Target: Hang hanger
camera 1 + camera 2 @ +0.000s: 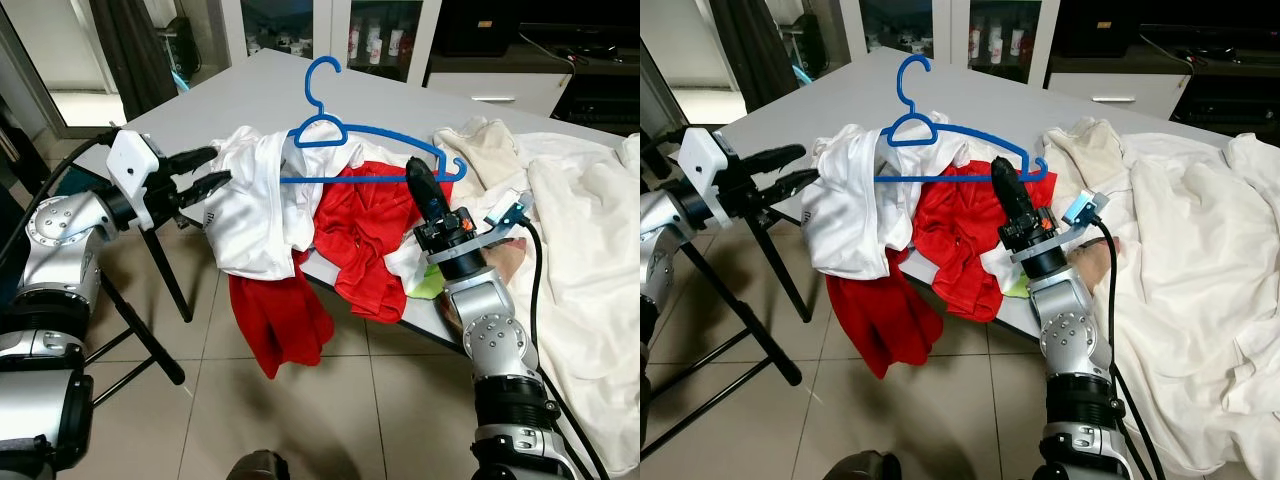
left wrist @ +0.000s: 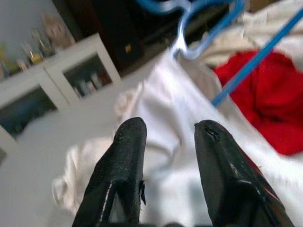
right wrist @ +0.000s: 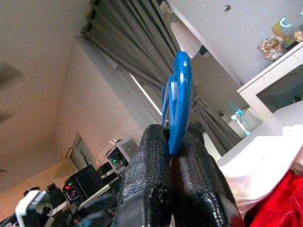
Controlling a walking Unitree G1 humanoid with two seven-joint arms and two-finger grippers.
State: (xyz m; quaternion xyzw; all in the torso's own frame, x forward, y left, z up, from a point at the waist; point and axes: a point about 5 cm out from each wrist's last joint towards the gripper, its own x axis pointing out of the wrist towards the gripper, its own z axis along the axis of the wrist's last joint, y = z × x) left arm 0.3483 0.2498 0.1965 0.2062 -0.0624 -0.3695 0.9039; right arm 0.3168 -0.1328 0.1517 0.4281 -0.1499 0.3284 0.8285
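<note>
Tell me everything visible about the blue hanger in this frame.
The blue plastic clothes hanger is thin, with an open hook at the top, sloping shoulders with small notches, and a straight bottom bar. It stands upright over the pile of white and red garments on the grey table, hook up. The right claw is shut on its right end, holding it.

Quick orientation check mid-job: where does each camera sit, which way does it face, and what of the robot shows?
Head stereo pair: looks forward and down at the table with clothes; both silver arms show.
Left wrist: looks along the open left gripper at the white shirt.
Right wrist: looks upward along the right gripper, shut on the blue hanger, towards curtains.
Shared: every view shows the blue hanger.
</note>
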